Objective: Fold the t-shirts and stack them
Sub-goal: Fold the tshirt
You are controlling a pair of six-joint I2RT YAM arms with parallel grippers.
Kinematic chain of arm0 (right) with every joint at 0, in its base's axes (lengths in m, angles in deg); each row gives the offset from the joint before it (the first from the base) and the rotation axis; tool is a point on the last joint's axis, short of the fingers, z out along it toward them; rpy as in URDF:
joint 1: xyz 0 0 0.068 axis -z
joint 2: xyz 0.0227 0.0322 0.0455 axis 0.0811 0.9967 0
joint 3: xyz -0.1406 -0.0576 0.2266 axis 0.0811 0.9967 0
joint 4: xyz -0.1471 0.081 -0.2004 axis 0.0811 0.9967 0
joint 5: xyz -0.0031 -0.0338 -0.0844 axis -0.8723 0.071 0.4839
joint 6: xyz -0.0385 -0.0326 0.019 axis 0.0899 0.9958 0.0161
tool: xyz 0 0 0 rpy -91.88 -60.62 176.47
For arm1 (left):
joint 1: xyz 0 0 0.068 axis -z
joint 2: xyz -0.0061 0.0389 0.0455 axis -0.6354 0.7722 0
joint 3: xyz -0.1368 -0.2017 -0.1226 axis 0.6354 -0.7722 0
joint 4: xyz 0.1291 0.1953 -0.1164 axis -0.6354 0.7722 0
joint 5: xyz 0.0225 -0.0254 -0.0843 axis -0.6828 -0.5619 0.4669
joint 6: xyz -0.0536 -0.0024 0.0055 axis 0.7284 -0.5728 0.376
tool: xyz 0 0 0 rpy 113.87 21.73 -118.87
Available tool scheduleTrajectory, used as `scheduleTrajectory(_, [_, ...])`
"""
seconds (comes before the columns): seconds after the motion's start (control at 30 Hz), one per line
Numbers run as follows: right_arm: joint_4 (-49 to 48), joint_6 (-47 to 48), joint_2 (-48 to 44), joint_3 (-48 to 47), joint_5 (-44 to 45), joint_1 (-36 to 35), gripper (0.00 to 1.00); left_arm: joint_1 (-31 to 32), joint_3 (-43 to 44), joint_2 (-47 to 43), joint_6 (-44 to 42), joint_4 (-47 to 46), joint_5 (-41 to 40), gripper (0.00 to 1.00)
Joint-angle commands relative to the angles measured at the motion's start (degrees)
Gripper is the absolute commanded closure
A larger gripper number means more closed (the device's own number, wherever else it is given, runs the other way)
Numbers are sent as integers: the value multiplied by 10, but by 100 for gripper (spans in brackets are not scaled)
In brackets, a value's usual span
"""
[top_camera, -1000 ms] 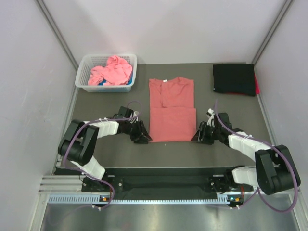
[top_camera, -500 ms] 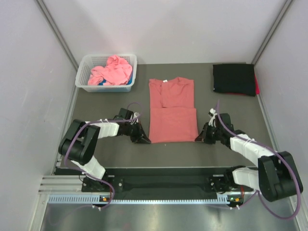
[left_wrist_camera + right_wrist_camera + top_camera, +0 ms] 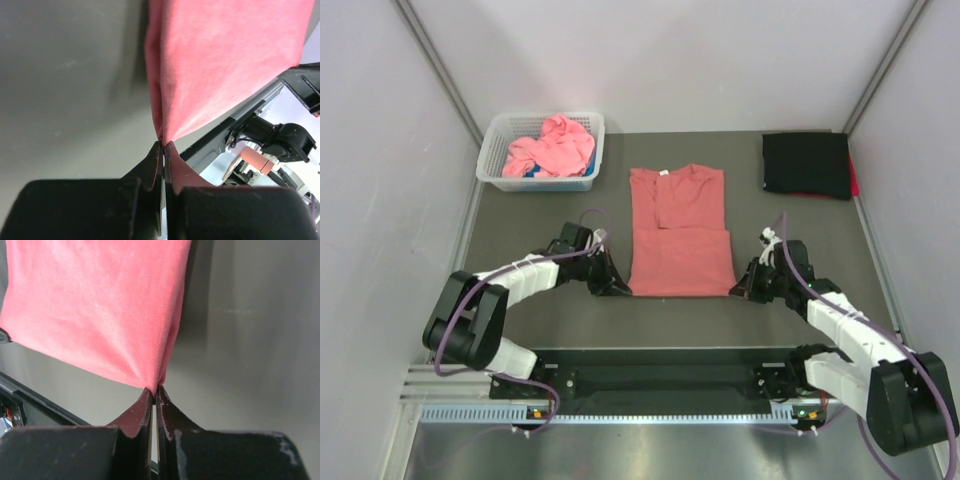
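A salmon-red t-shirt (image 3: 678, 230) lies flat in the middle of the dark mat, sleeves folded in, its hem toward the arms. My left gripper (image 3: 620, 288) is shut on the shirt's near left hem corner (image 3: 165, 135). My right gripper (image 3: 739, 290) is shut on the near right hem corner (image 3: 152, 382). Both wrist views show the cloth pinched at the fingertips and lifting slightly off the mat. More pink t-shirts (image 3: 552, 145) lie bunched in the basket. A folded black t-shirt (image 3: 806, 164) sits at the back right, with a red one under it.
The white lattice basket (image 3: 492, 160) stands at the back left corner of the mat. Grey walls enclose the mat on three sides. The black rail of the arm bases (image 3: 660, 375) runs along the near edge.
Both grippers have shut on the hem corners of the salmon-red shirt. The near hem has lifted slightly as the two arms rose.
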Motion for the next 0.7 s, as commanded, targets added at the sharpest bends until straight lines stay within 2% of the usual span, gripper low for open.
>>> scheduleTrajectory(0.0, [43,14,-26,-29,28,7,100,2,25,-44,4,44,-20,100])
scheduleTrajectory(0.3, [93,27,-26,-116,57,8,100,2,141,-58,-20,136,-73,100])
scheduleTrajectory(0.53, [105,41,25,-221,84,9,100,0,261,13,-41,174,-96,100])
scheduleTrajectory(0.67, [102,51,96,-289,87,13,100,-3,344,62,-61,208,-132,100])
